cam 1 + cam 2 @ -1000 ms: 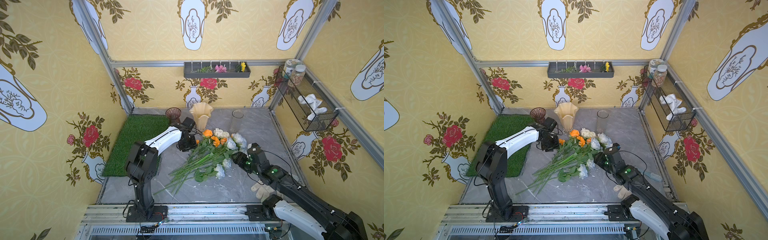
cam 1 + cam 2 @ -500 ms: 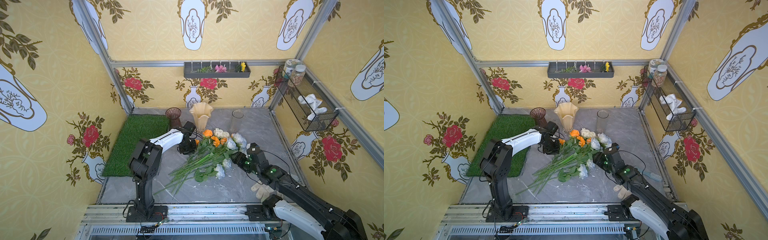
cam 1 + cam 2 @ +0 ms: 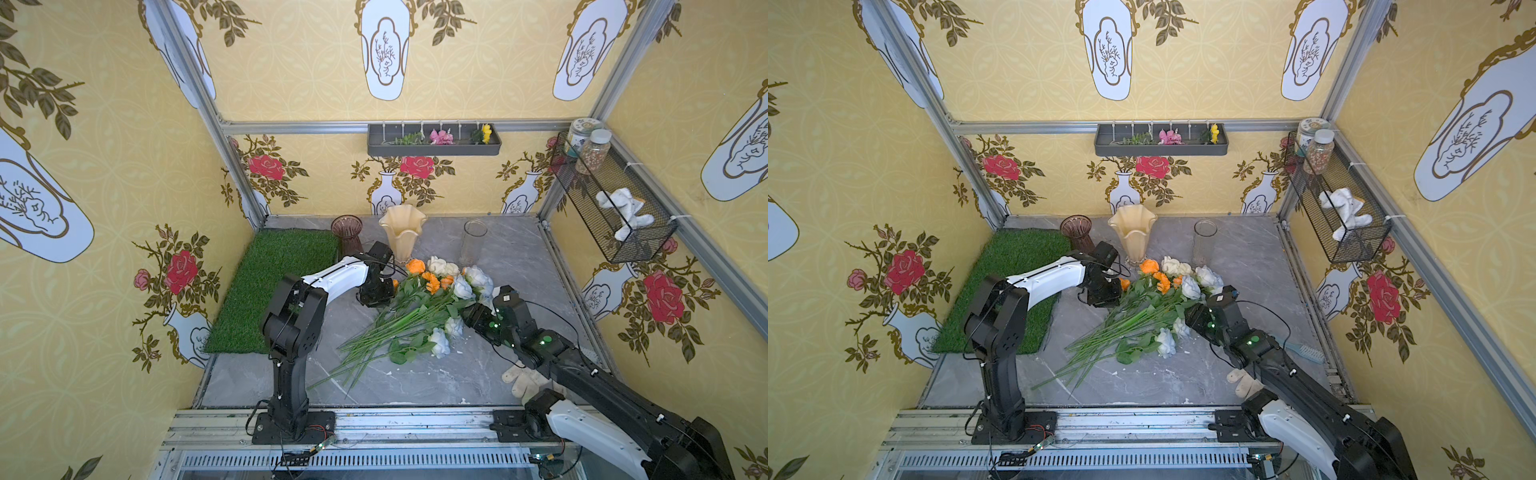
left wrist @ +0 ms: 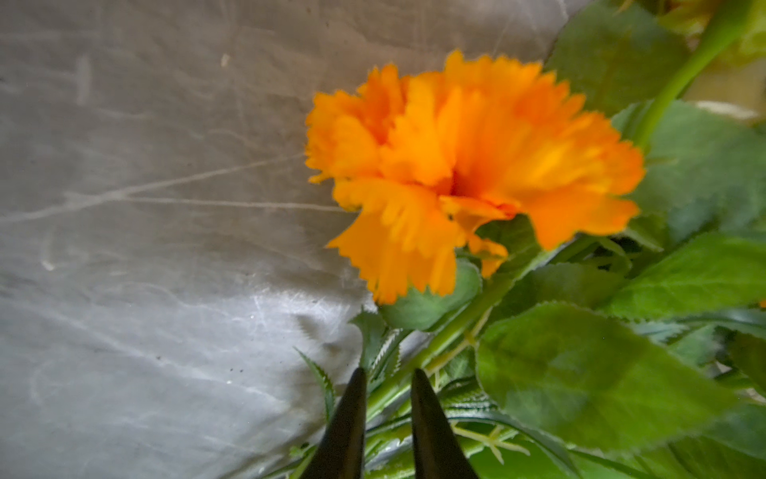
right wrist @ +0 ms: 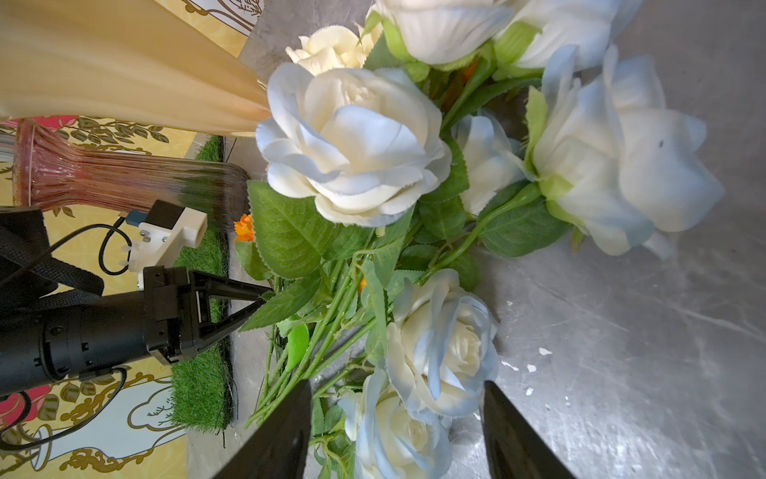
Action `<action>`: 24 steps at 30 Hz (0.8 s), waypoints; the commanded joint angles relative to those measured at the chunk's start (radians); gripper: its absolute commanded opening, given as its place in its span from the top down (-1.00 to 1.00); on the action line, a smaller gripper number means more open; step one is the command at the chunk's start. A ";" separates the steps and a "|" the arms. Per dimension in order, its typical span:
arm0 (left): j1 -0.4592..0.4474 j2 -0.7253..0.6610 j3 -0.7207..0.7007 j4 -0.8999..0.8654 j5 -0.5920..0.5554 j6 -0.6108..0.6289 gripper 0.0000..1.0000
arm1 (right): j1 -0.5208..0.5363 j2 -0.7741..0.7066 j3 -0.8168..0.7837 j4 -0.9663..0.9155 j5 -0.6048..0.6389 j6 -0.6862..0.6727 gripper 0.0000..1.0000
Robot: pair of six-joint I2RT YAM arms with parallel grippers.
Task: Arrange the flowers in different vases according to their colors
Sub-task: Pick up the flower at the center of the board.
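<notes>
Grey marble tabletop (image 3: 415, 382), green-stemmed flowers (image 3: 415, 316) lay heaped (orange, cream, blue-tinted heads), left gripper (image 4: 387, 375) hung part open over a frilly marigold's stem, right gripper (image 5: 396, 383) gaped over pale-blue roses (image 5: 447, 348).

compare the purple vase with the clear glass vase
The purple vase is dark-tinted and ribbed; the clear vase is colourless and smooth. The purple vase flares at the rim, the clear vase is a straight cylinder. Both stand upright and empty at the back, flanking the cream vase.
</notes>
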 commanded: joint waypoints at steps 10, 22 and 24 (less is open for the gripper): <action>-0.035 0.067 0.067 -0.039 -0.018 0.036 0.47 | 0.001 -0.002 0.004 0.023 -0.003 -0.006 -0.31; -0.051 0.083 0.094 -0.070 -0.089 0.027 0.64 | 0.001 -0.010 0.001 0.023 -0.003 -0.003 -0.31; -0.061 0.085 0.106 -0.081 -0.112 0.029 0.66 | 0.002 -0.012 0.000 0.023 -0.003 -0.003 -0.31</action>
